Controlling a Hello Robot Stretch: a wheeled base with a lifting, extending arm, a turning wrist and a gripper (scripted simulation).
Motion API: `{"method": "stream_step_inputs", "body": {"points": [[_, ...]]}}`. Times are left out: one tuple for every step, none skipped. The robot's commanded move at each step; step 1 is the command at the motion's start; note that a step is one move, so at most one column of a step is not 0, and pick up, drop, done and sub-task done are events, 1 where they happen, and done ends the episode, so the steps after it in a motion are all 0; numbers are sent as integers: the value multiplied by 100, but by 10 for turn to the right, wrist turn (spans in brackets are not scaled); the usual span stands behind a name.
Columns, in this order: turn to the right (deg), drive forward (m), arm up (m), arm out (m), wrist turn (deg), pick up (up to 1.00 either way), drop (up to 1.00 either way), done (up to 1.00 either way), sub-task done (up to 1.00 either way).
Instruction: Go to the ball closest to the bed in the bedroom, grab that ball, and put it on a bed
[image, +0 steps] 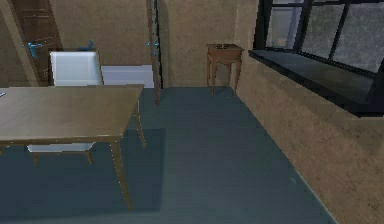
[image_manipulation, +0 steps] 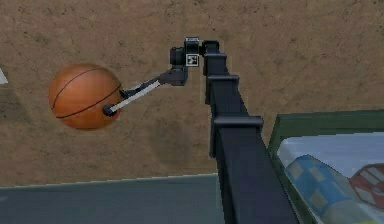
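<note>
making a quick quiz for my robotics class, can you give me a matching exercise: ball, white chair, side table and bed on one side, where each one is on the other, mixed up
Things
1. ball
2. white chair
3. side table
4. bed

Places
a. arm side view's lower right corner
b. behind the wooden table, forward view's left
c. hanging at the gripper's far end, clear of every surface
d. by the far wall, left of the window

Pairs: 1-c, 2-b, 3-d, 4-a
</note>
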Motion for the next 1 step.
{"method": "stream_step_inputs", "body": {"points": [[0, 0, 0, 0, -450, 0, 0, 0, 0]]}}
